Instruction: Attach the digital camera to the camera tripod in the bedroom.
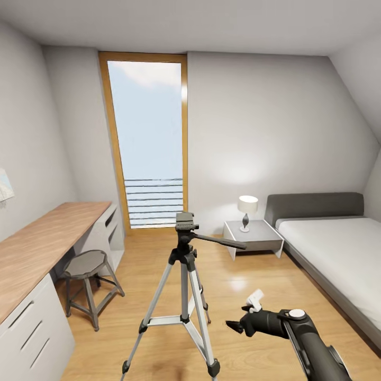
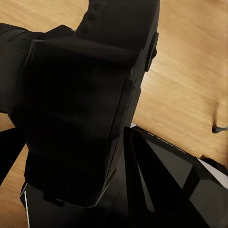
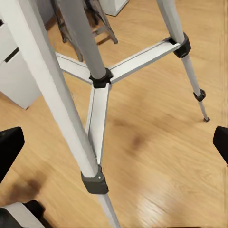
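Camera (image 2: 76,114), black, sits clamped in the left gripper (image 2: 118,166). Right gripper (image 1: 248,317), fingers apart, hangs lower right; camera tripod (image 1: 184,296) stands upright centre frame, head above and left of it, bed (image 1: 338,248) beyond.

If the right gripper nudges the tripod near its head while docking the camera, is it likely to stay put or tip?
The camera tripod stands tall on thin silver legs with its black head high up, so a push up there would probably rock or tip it. The spreader braces joining the legs should keep them stiff. Its small feet on the glossy wood floor may slide.
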Available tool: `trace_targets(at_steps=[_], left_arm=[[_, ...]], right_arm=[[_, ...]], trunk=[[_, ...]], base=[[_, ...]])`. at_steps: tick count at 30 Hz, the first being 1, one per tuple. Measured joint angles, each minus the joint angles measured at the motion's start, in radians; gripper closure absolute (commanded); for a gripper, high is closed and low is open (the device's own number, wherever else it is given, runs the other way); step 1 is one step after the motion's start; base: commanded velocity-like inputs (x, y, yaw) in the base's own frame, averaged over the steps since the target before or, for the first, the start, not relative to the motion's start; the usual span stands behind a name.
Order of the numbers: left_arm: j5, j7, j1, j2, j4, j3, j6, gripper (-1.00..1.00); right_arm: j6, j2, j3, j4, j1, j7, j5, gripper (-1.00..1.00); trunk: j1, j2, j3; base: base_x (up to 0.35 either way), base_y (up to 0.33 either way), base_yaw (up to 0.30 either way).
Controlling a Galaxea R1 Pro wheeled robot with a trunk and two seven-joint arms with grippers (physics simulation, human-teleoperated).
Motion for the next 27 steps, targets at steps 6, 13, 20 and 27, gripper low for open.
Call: trace_targets(at_steps=[6,13,20,27], left_arm=[[0.0,0.0,0.0,0.0,0.0,0.0,0.0,1.0],[0.0,0.0,0.0,0.0,0.0,0.0,0.0,1.0],[0.0,0.0,0.0,0.0,0.0,0.0,0.0,1.0],[0.0,0.0,0.0,0.0,0.0,0.0,0.0,1.0]], right_arm=[[0.063,0.005,-0.067,0.002,0.0,-0.213,-0.01,-1.0],[0.08,0.006,-0.078,0.002,0.0,-0.262,-0.013,-1.0],[0.082,0.004,-0.083,0.002,0.0,-0.265,-0.012,-1.0],[0.081,0.005,-0.085,0.002,0.0,-0.264,-0.012,-1.0]], trunk=[[0.0,0.0,-0.002],[0.0,0.0,-0.011],[0.0,0.0,-0.022],[0.0,0.0,-0.034]], base=[[0.0,0.0,0.0],[0.0,0.0,0.0],[0.0,0.0,0.0],[0.0,0.0,0.0]])
